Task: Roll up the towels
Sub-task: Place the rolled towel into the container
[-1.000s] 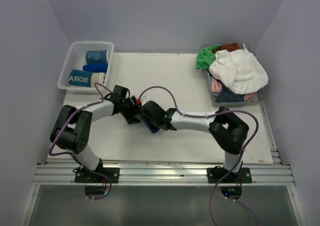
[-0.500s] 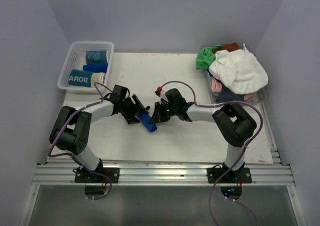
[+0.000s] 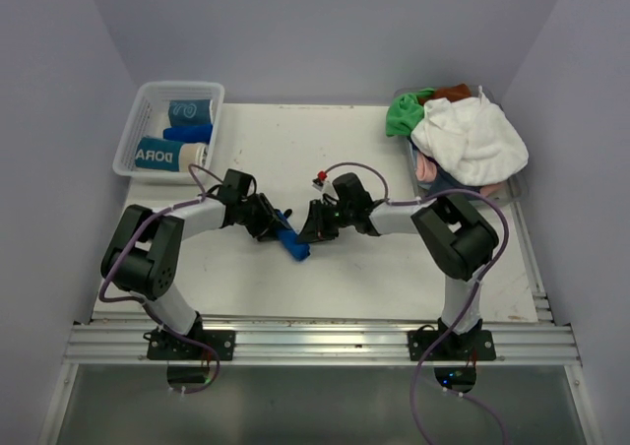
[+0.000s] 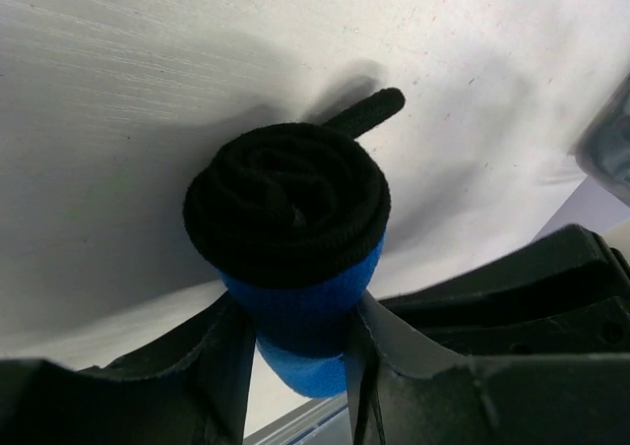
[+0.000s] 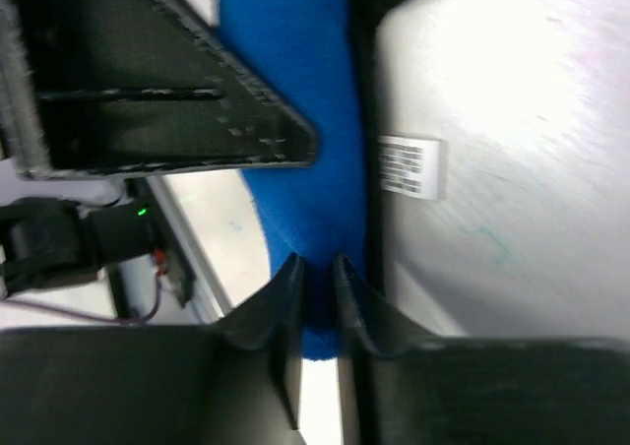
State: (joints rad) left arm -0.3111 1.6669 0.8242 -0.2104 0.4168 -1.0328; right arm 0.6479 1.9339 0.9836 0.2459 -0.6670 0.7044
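Tabletop (image 3: pixel 394 159): white, carrying everything shown. At its far right corner a clear bin (image 3: pixel 492 199) is heaped with unrolled towels (image 3: pixel 471 142), a white one on top and green and pink ones beneath. At the far left corner a mesh basket (image 3: pixel 131 135) holds three finished rolls (image 3: pixel 172 155).

Centre: the blue roll (image 3: pixel 290 241) lies on the tabletop between the two arms. The left claw (image 3: pixel 270 220) grips it, one finger pressed against each side of the roll near its end. The right claw (image 3: pixel 313 223) stands at the opposite end with its fingers nearly together, leaving a narrow slit with blue showing in it. Whether these fingers pinch cloth or only stand in front of it cannot be told.

Risks: the roll is soft, and its coil is held by side pressure alone, so a slack or off-centre grip may let the outer layer spring loose. If the right claw has hold of a fold, pulling away could drag the coil open or telescope it. A lift from one end may make the roll sag and slip out.

Unclear: in the left wrist view the spiral end face is in deep shadow. A dark tab (image 4: pixel 366 112) projects from behind it, possibly the towel's free edge. In the right wrist view a white label (image 5: pixel 409 166) beside the cloth is illegible.
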